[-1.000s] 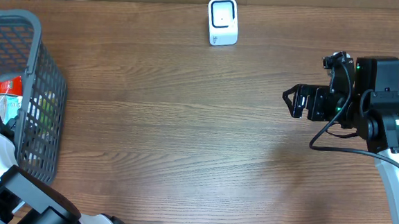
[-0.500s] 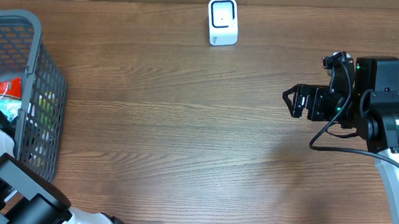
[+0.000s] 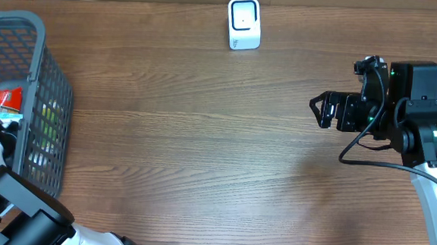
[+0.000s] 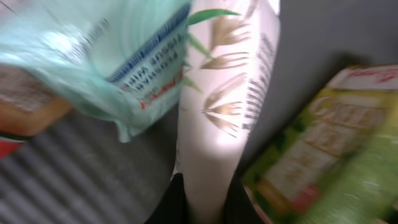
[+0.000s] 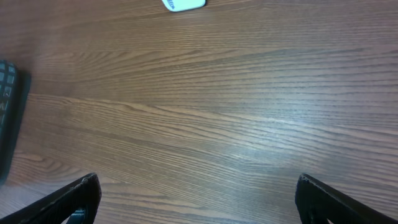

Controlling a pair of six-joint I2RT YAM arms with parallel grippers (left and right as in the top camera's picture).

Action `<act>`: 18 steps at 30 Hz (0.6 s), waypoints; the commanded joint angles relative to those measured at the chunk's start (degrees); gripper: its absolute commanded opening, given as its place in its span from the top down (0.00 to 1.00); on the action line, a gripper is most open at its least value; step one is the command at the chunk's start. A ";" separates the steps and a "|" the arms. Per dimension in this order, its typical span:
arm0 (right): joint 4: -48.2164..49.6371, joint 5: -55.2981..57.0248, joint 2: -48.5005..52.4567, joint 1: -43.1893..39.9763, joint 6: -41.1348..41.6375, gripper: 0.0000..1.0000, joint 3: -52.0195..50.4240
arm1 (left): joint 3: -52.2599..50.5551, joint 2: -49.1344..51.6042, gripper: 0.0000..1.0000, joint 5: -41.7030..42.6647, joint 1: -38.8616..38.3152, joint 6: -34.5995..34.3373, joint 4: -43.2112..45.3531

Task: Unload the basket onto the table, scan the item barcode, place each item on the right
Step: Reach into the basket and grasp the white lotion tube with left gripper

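Note:
In the left wrist view my left gripper (image 4: 205,190) is inside the basket and shut on a white packet (image 4: 230,93) printed with grain ears. Its two dark fingers press the packet's lower end from both sides. No barcode shows clearly on the packet. The white barcode scanner (image 3: 243,23) stands at the table's far edge, and its base shows in the right wrist view (image 5: 183,4). My right gripper (image 3: 319,111) hovers over the right side of the table, open and holding nothing (image 5: 199,186).
The grey mesh basket (image 3: 49,89) stands at the left edge of the table. It also holds a pale green plastic bag (image 4: 106,56), a green box (image 4: 323,155) and a red-topped pack (image 3: 7,98). The basket's corner shows in the right wrist view (image 5: 9,112).
My left gripper has shut on the white packet inside the basket, and the left arm has shifted slightly. The right arm has not moved.

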 commanded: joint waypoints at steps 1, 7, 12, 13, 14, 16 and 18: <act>0.63 -0.17 -0.17 0.24 -0.28 0.00 1.29 | 8.92 -2.78 0.96 1.90 -0.20 -0.15 -2.69; 1.16 -0.15 -0.17 0.24 -0.28 0.00 1.29 | 17.77 -7.54 0.96 2.29 -2.19 -0.17 -4.22; 1.20 -0.15 -0.17 0.24 -0.28 0.00 1.29 | 23.78 -12.66 0.96 2.78 -5.86 -0.20 -3.82; 1.20 -0.17 -0.17 0.24 -0.28 0.00 1.29 | 24.87 -13.57 0.96 2.95 -6.64 -0.20 -3.85; 1.20 -0.17 -0.17 0.24 -0.26 0.00 1.29 | 26.16 -14.78 0.96 2.97 -7.76 -0.22 -3.89; 1.20 -0.17 -0.17 0.24 -0.26 0.00 1.29 | 27.74 -17.03 0.96 2.67 -9.81 -0.42 -3.85; 1.20 -0.17 -0.17 0.24 -0.28 0.00 1.29 | 28.76 -19.87 0.96 1.01 -12.26 -1.18 -3.48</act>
